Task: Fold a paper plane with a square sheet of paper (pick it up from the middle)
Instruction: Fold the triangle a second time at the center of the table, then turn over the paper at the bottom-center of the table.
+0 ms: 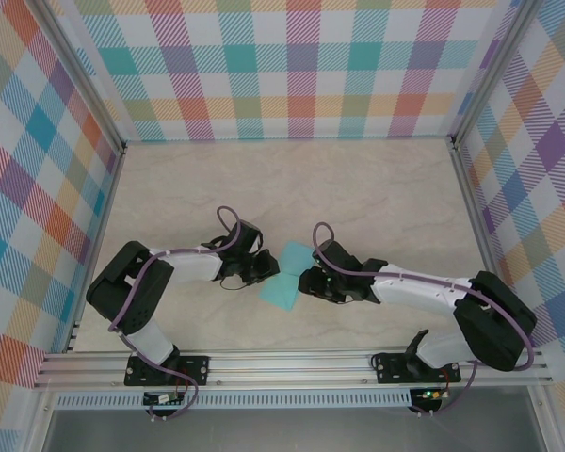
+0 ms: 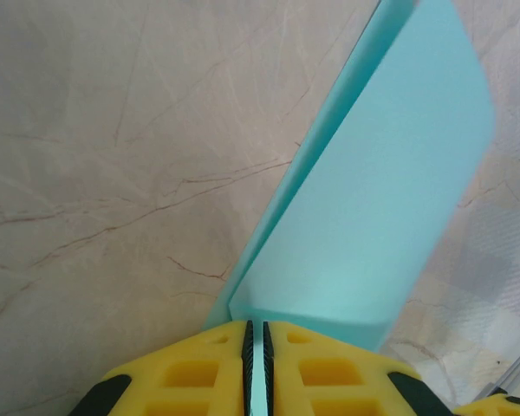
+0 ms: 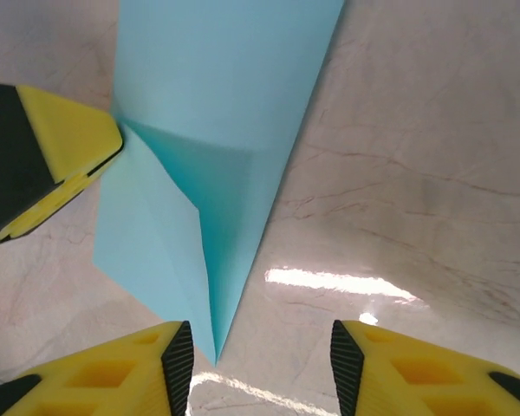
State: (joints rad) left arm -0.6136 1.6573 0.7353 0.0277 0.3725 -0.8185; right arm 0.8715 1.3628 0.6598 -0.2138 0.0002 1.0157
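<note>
At the centre of the table [image 1: 377, 198], two arms meet over one sheet of paper [image 1: 286, 276]. The left arm [image 1: 155, 278] rises from its base at the near edge, bends at the elbow on the outer left, and runs its forearm inward and to the right. The right arm [image 1: 433, 290] mirrors it, with its elbow on the outer right and its forearm running inward to the left. The two wrists face each other with the sheet between them.

The left gripper [image 2: 256, 345] has its yellow fingers pressed together on one edge of the turquoise sheet, which rises away from the jaws as folded layers. The right gripper [image 3: 256, 364] has its fingers apart. The sheet's pointed lower tip lies in the gap, just beside one finger [image 3: 169, 368]. Whether the two touch cannot be told. A diagonal crease crosses the sheet in the right wrist view.

Count: two arms, two grippers, one folded sheet. Plaid walls [image 1: 282, 66] enclose the table on three sides.
</note>
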